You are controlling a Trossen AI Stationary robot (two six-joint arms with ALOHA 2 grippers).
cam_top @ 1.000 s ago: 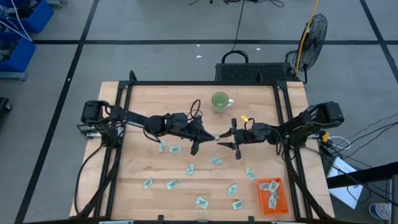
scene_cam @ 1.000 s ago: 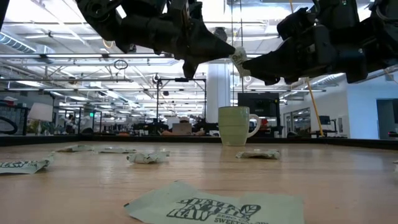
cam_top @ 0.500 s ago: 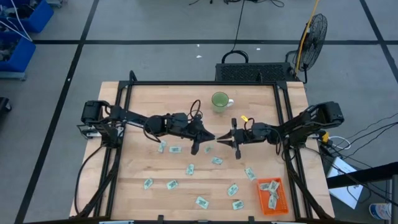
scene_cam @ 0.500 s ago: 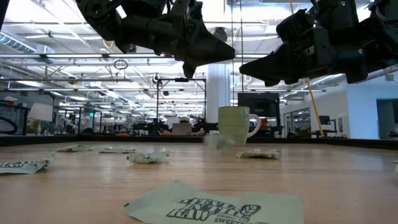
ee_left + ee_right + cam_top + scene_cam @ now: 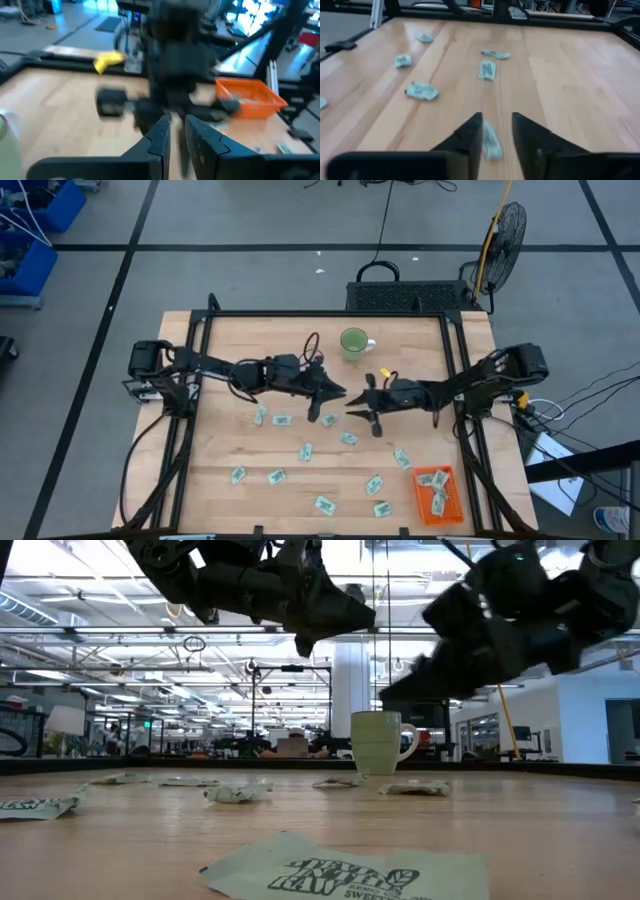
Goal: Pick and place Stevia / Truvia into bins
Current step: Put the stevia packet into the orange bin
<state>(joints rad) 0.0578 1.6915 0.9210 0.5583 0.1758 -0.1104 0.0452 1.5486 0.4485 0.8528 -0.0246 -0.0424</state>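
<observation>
Nearest the low cam, a Stevia sachet (image 5: 345,875) lies flat; more sachets (image 5: 305,451) are scattered mid-table, some in the orange bin (image 5: 437,493) at the front-right corner. Left gripper (image 5: 333,392) & right gripper (image 5: 357,404) hang above table centre, tips near each other, both slightly open w/ nothing held. Green mug (image 5: 354,343) at the back.

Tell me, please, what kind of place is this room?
Probably a large open workshop or robotics lab. The wooden table stands on a grey floor marked with dark lines, a standing fan is beside it, and long ceiling lights run over distant workstations.

Pale, matt wooden desk (image 5: 230,450) carries crinkled paper sachets (image 5: 276,477), a glossy green mug (image 5: 353,343) and an orange plastic tray (image 5: 452,509).
</observation>
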